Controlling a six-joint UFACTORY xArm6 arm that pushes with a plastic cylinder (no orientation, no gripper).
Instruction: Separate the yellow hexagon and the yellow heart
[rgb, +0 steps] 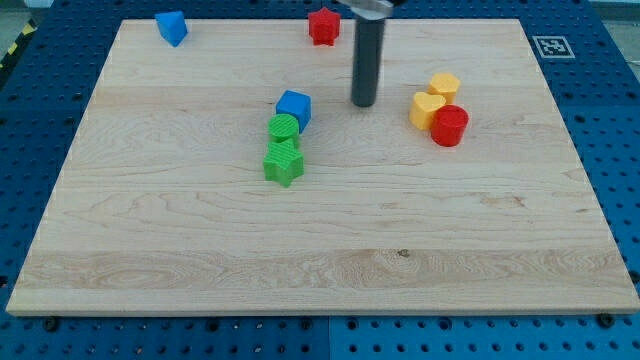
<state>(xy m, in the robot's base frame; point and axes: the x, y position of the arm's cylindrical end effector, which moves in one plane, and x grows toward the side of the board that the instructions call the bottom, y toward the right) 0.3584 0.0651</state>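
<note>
Yellow hexagon (444, 84) touching yellow heart (427, 108)

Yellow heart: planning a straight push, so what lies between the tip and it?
Nothing: in the camera view only bare board separates my tip from the yellow heart.

1. The yellow hexagon (443, 84) lies at 1 o'clock of the yellow heart (427, 108), touching it.
2. The red cylinder (450, 125) touches the heart at 4 o'clock.
3. My tip (364, 103) stands at 9 o'clock of the heart, apart from it, with the blue cube (294, 106) on its other side.
4. The green cylinder (284, 128) touches the cube at 7 o'clock. The green star (283, 162) sits at 6 o'clock of the cylinder.
5. On the board (200, 250), a blue block (171, 27) lies at 11 o'clock and a red block (323, 26) at 12 o'clock.
</note>
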